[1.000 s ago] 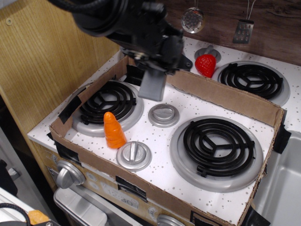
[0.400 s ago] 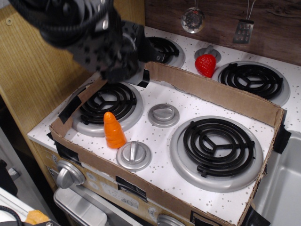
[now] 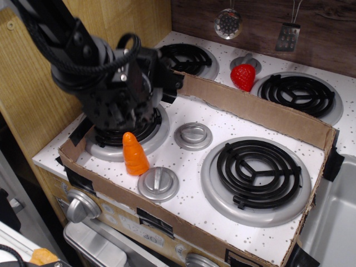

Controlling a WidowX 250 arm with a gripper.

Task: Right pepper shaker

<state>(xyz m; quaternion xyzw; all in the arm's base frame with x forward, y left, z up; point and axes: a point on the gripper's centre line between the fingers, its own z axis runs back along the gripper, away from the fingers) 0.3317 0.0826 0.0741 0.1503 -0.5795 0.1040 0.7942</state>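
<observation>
The black wrist of my arm (image 3: 114,92) hangs low over the front left burner (image 3: 153,132), inside the cardboard box. It hides the gripper's fingers, so I cannot tell whether they are open or shut. The grey pepper shaker is not visible anywhere; it may be hidden under the arm. The orange carrot (image 3: 134,154) stands upright just in front of the arm, at the burner's front edge.
The cardboard box wall (image 3: 261,114) rings the front stove top. Inside are two silver knobs (image 3: 193,135) (image 3: 158,183) and a large right burner (image 3: 256,172). A red strawberry (image 3: 243,77) sits behind the box. A sink (image 3: 334,222) is at the right.
A second ago the gripper held the grey shaker above the box's back wall. The arm has since swung left and down over the front left burner, and the shaker has gone out of sight.
</observation>
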